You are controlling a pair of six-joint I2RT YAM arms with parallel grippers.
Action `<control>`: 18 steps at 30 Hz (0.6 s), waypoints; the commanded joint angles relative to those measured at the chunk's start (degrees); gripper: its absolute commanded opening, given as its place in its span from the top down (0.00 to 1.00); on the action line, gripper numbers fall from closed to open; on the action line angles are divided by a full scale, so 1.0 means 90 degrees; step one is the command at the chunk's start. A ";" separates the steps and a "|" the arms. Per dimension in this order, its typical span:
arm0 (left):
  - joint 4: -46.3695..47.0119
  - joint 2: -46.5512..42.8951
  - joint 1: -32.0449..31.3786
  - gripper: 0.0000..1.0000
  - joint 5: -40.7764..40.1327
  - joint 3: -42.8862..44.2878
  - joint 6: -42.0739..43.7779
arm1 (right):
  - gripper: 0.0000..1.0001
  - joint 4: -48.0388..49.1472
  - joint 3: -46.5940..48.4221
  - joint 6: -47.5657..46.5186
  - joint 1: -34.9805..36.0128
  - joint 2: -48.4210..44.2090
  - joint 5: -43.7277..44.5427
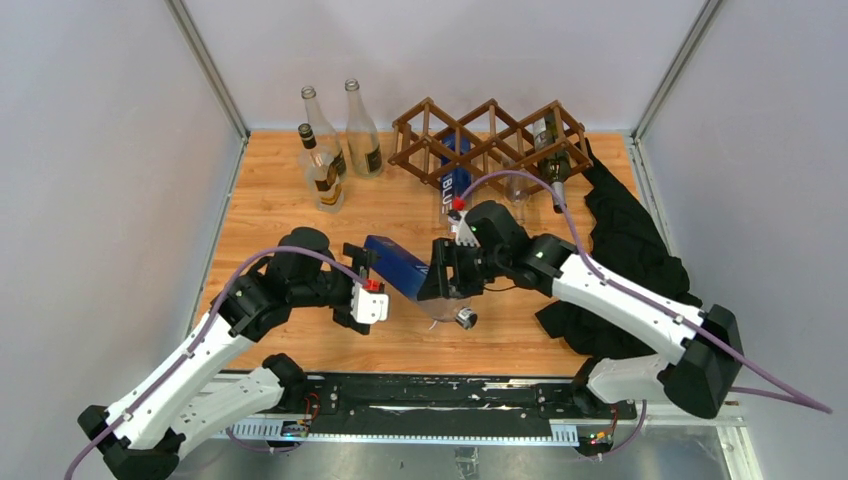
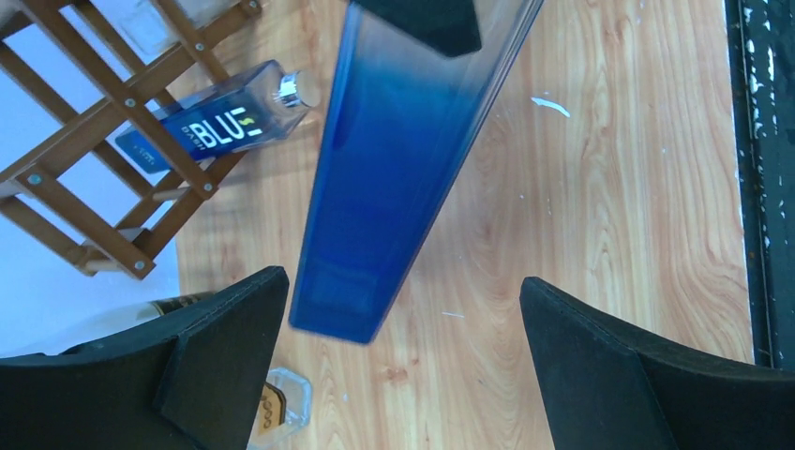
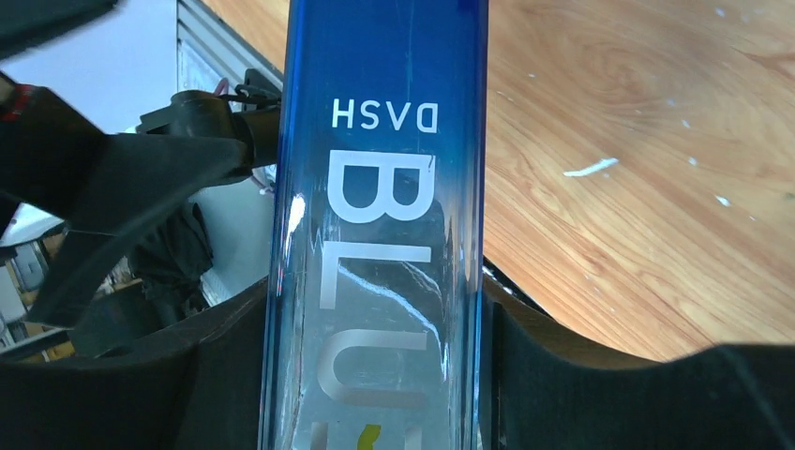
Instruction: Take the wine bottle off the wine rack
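The wine rack (image 1: 490, 140) is a brown wooden lattice at the back of the table. My right gripper (image 1: 445, 270) is shut on a blue "DASH BLU" bottle (image 1: 400, 268) and holds it tilted over the table's middle, away from the rack. In the right wrist view the bottle (image 3: 384, 234) fills the gap between the fingers (image 3: 581, 375). My left gripper (image 1: 362, 272) is open at the bottle's blue base. In the left wrist view that base (image 2: 342, 309) sits between the open fingers (image 2: 225, 347), not touching. A second blue bottle (image 1: 455, 175) and a dark bottle (image 1: 553, 150) lie in the rack.
Three clear glass bottles (image 1: 330, 150) stand at the back left. A black cloth (image 1: 630, 250) lies along the right side under my right arm. The rack (image 2: 103, 122) and second blue bottle (image 2: 216, 127) show in the left wrist view, with a small clear container (image 2: 277, 408) near the left finger.
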 commanded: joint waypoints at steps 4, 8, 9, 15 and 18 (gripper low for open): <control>0.0275 -0.0281 -0.0369 0.00 -0.0520 -0.0422 0.0188 | 1.00 0.0974 0.1124 -0.0218 0.0490 0.0537 -0.0449; 0.0428 -0.0416 -0.0390 0.00 -0.0623 -0.0608 0.0326 | 1.00 0.1041 0.1429 -0.0190 0.0695 0.0978 -0.0638; 0.0430 -0.0412 -0.0392 0.00 -0.0638 -0.0624 0.0349 | 1.00 0.1051 0.1508 -0.0175 0.0749 0.1034 -0.0676; 0.0435 -0.0394 -0.0407 0.00 -0.0539 -0.0670 0.0421 | 1.00 0.1160 0.1886 -0.0096 0.0936 0.1463 -0.0912; 0.0424 -0.0410 -0.0414 0.05 -0.0545 -0.0731 0.0476 | 1.00 0.1217 0.2040 -0.0076 0.0960 0.1583 -0.0991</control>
